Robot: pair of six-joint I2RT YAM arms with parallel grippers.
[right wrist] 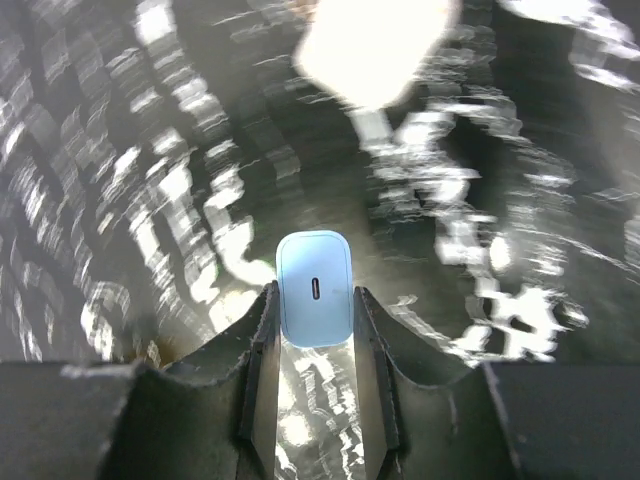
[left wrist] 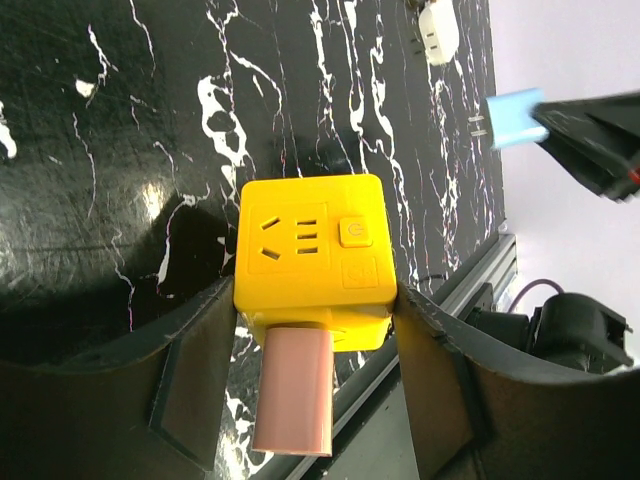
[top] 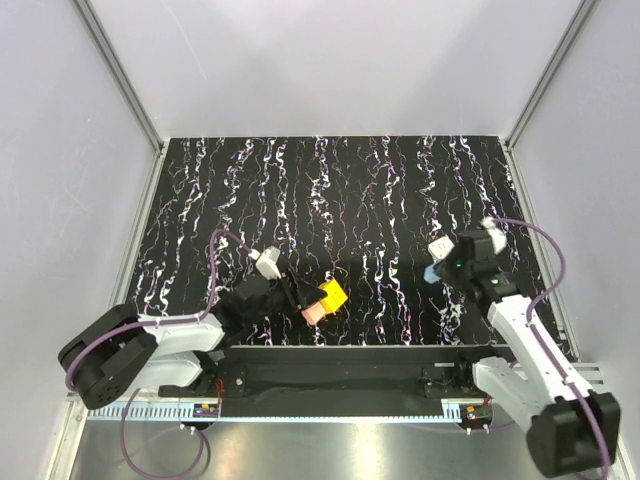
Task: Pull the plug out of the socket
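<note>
Socket (left wrist: 310, 250), bright-yellow cube: clamped on two sides by the left gripper (left wrist: 315, 300), at the near middle of the table; whether it rests there or is lifted cannot be told. Pink block (left wrist: 295, 390): sticks out of one face. Light-blue plug (right wrist: 314, 288): pinched in the right gripper (right wrist: 315, 300), well apart from the socket. White plug (left wrist: 438, 30): lying loose near it. Right wrist background blurred. Table (top: 400, 180): black, white-veined. Walls (top: 330, 60): pale grey.
</note>
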